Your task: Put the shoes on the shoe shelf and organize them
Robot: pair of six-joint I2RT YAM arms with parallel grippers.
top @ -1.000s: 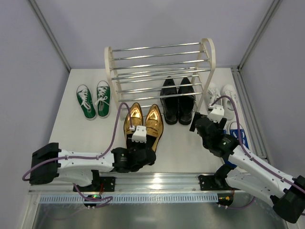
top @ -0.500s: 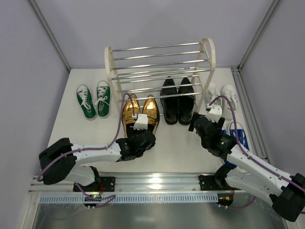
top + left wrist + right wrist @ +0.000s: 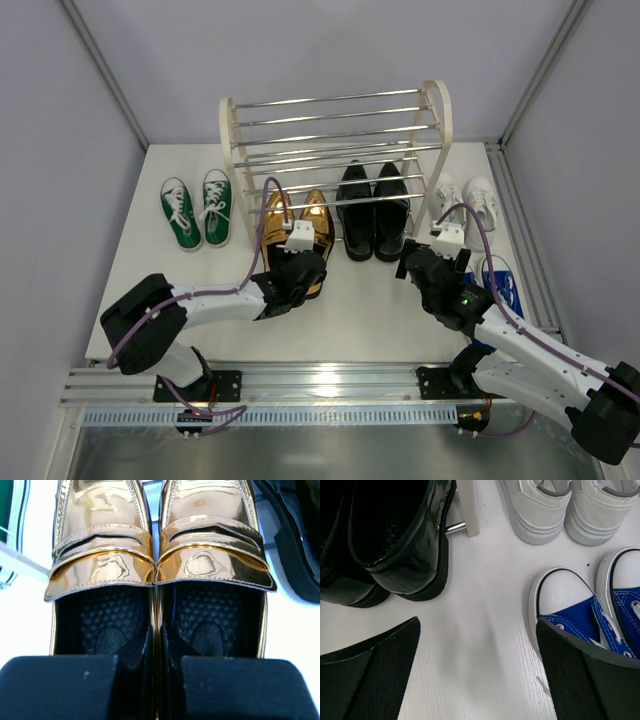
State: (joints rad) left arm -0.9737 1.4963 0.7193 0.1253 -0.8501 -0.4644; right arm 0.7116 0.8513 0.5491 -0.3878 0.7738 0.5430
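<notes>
Reaching long and low across the table (image 3: 150,290) with the left arm, elbow out near the left edge. Left gripper (image 3: 303,262) set at the heels of the gold loafers (image 3: 318,218), one finger (image 3: 60,685) over each shoe's opening, the two touching inner walls in the gap; pinching them together. Holding the right arm bent, with the right gripper (image 3: 412,262) spread wide above bare table, between the black dress shoes (image 3: 372,210) and the blue sneakers (image 3: 500,290), touching neither. Against a second ago: loafers carried farther, toes now under the lowest rods of the shoe shelf (image 3: 443,125), just left of the black dress shoes; left arm stretched further out; right arm barely shifted. Counting five pairs, ten shoes: gold and black at the shelf's foot, green sneakers (image 3: 197,210) left of it, white sneakers (image 3: 468,200) right of it, blue nearer on the right. One shelf, two arms.
</notes>
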